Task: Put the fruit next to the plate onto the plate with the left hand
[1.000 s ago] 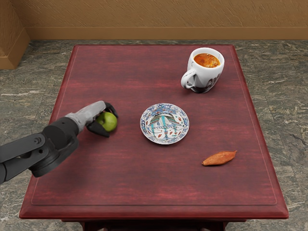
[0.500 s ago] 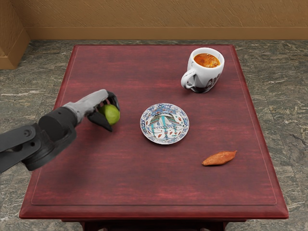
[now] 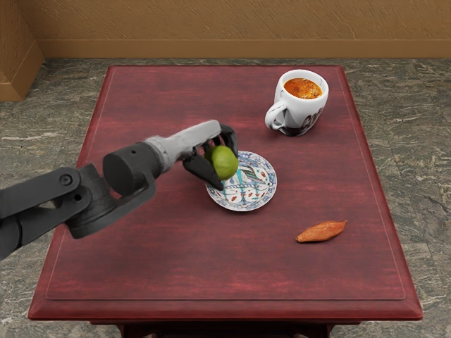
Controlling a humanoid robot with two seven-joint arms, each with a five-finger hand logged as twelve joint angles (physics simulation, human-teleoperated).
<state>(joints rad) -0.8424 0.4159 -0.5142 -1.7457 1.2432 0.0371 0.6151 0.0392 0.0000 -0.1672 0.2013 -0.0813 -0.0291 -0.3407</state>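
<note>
From the head view, my only view, I see a clear shift against the frame half a second back. Then the left hand and its load sat over the left part of the table, well apart from the plate. Now the arm has reached further in from the left edge and carried the hand rightward to the plate's left rim. The plate, the mug and the orange-brown piece sit where they did before.

The green fruit is in the hand's grip. The dark fingers curl around it from above and from below, and its right face shows bare past the fingertips. The fruit sits at the outer end of the hand, on the side facing the plate's middle. In the picture it overlaps the plate's upper left edge. I cannot tell from this angle whether it touches the plate or hangs above it.

The patterned plate shows nothing lying on its visible surface, though the hand and fruit hide its left edge. The white mug stands upright near the far right of the table, filled with an orange-red liquid. The orange-brown piece lies on the bare table to the plate's lower right, well apart from it.
</note>
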